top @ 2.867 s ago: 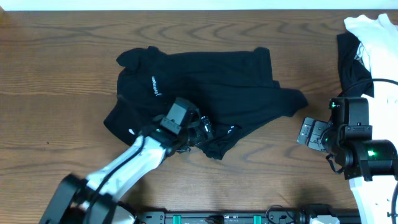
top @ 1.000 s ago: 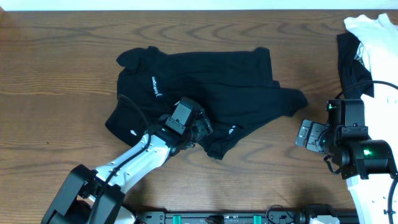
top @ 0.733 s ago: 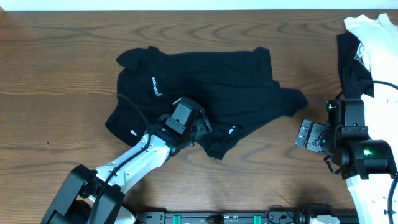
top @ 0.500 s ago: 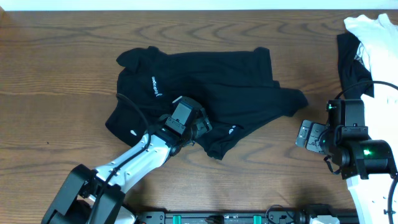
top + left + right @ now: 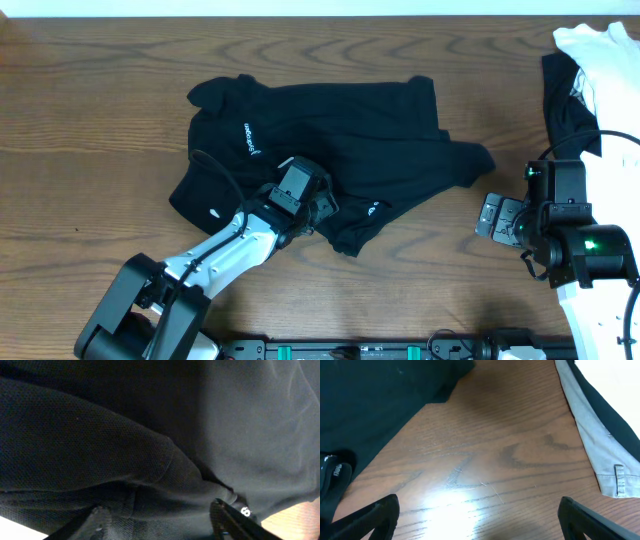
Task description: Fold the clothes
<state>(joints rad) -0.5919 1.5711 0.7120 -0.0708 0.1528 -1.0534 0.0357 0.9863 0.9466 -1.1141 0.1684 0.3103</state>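
**Overhead.**
- Item: black T-shirt [image 5: 340, 140], lying crumpled and unfolded at mid-table [image 5: 100, 100]. Its white logo [image 5: 248, 140] is toward the left end and one sleeve trails to the right.
- Item: pile of spare clothes [image 5: 590, 60], white over black, in the far right corner, well apart from the shirt.
- Item: left gripper [image 5: 322, 208], down on the shirt's near edge.
- Item: right gripper [image 5: 497, 215], over bare wood near the trailing sleeve, touching nothing.

**Left wrist.**
- The left fingers [image 5: 100, 516] stand apart, one on each side of a raised ridge of black cloth.
- I see no pinch made yet, and the view is too close for me to tell which layers the ridge contains.

**Right wrist.**
- The right fingers [image 5: 380, 510] are spread wide with only wood between them.
- The shirt's edge fills the upper left, and a pale hem from the pile crosses the right side.

**Hazards, my judgement.**
- The ridge may hold both front and back layers. If I pinch both, lifting would drag the whole shirt into a heap, not turn one edge over.
- If the pinch catches only the crest, the cloth is likely to slip free partway through the lift.
- With one side lifted and the right arm idle, the far sleeve could twist under the body.
- A careless reach by the right arm could snag the spare pile.
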